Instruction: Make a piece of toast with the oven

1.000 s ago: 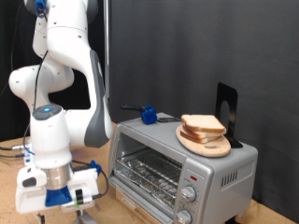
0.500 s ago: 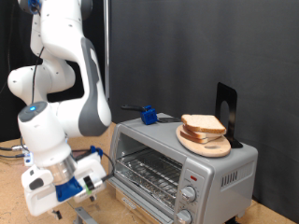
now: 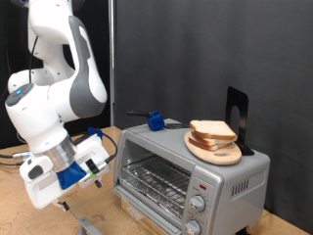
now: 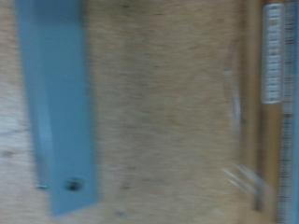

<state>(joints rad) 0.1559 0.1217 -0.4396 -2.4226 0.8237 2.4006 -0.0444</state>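
Looking at our gripper (image 3: 83,208) hanging low at the left near the bench (image 3: 20,201), fingers open, while the piece of toast (image 3: 212,130) sits atop the oven (image 3: 191,168), probably light and squishy, so grab its crust edges.

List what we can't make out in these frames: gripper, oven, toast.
- Gripper: fingers visible in the exterior view; absent from the wrist view. Open.
- Oven: door state unclear, lower front cut off by the exterior view's bottom edge.
- Toast: slices stacked on the round board; count unclear, overlapping.
- Wrist view: motion-blurred; blue bar unidentifiable.
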